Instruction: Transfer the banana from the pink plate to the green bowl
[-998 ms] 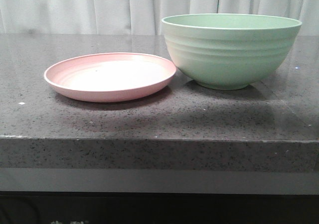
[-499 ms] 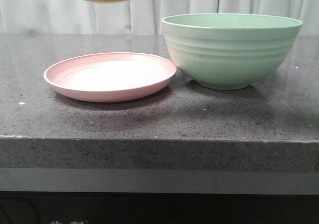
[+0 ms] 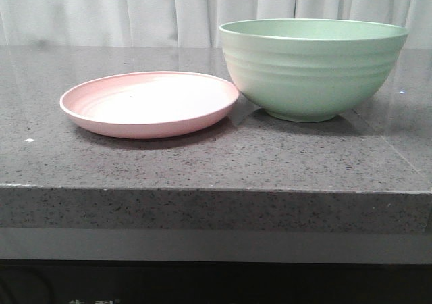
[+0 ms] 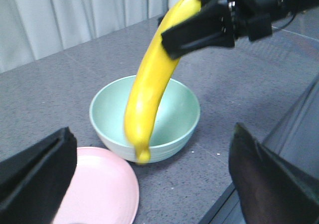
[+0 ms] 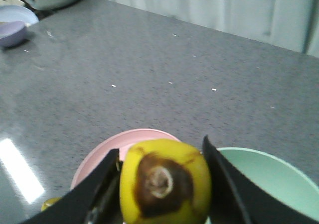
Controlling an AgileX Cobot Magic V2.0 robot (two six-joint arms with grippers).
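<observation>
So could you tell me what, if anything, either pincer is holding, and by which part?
The right pincer grips the smooth yellow curved banana near its upper end; the left pincer holds nothing.

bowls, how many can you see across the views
2. The green bowl stands right of the pink plate on the table. A small lavender bowl sits far off, seen only by the right wrist camera.

Table: filled the middle band of the front view, curtain behind it along the top edge.
Plate: lay on the table, left of centre in the front view.
Bowl: stood on the table, right of centre, just beside the plate's right rim.
Banana: hung upright at centre of the left wrist view, over the bowl, its upper end clamped in the right gripper at upper right.
Second bowl: stood at upper left of the right wrist view.
</observation>
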